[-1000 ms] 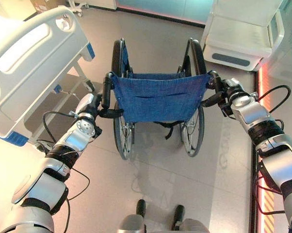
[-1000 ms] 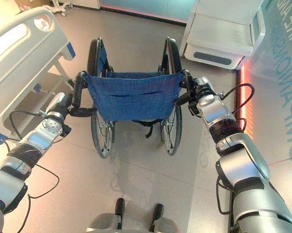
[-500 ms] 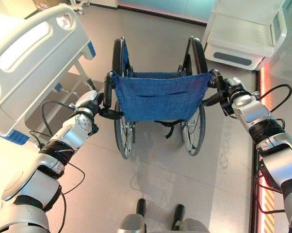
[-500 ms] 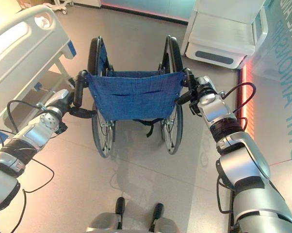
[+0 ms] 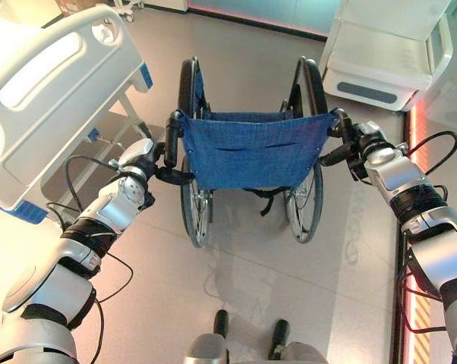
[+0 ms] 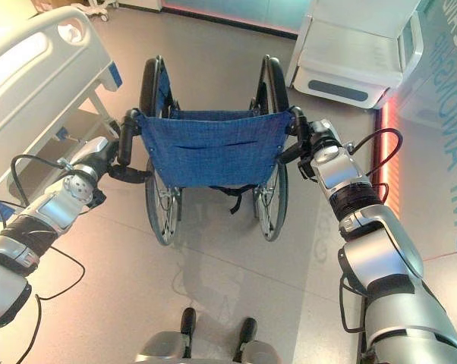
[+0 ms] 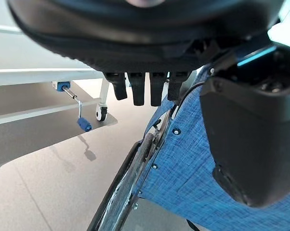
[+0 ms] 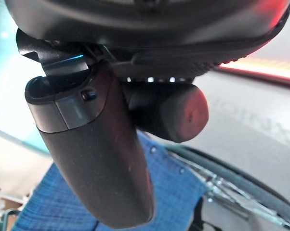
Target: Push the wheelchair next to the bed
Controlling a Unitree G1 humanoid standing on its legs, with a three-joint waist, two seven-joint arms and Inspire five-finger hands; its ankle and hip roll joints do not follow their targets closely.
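Note:
The wheelchair (image 5: 251, 148), with a blue cloth back and black wheels, stands in the middle of the floor, facing away from me. My left hand (image 5: 146, 155) is open beside its left push handle (image 5: 171, 136), thumb reaching under the grip. My right hand (image 5: 361, 144) is shut on the right push handle (image 8: 176, 113), whose round end shows between thumb and fingers in the right wrist view. The white bed (image 5: 46, 91) stands to the left, its footboard close to the wheelchair's left wheel (image 5: 184, 87).
A white cabinet-like unit (image 5: 380, 53) stands at the far right. A glowing red strip (image 5: 411, 129) runs along the floor on the right. The bed's blue crank handle (image 7: 82, 122) hangs under its frame. Open floor lies ahead of the wheelchair.
The wheelchair has stayed where it was. My left arm has barely moved behind its handle. My right hand has kept its hold.

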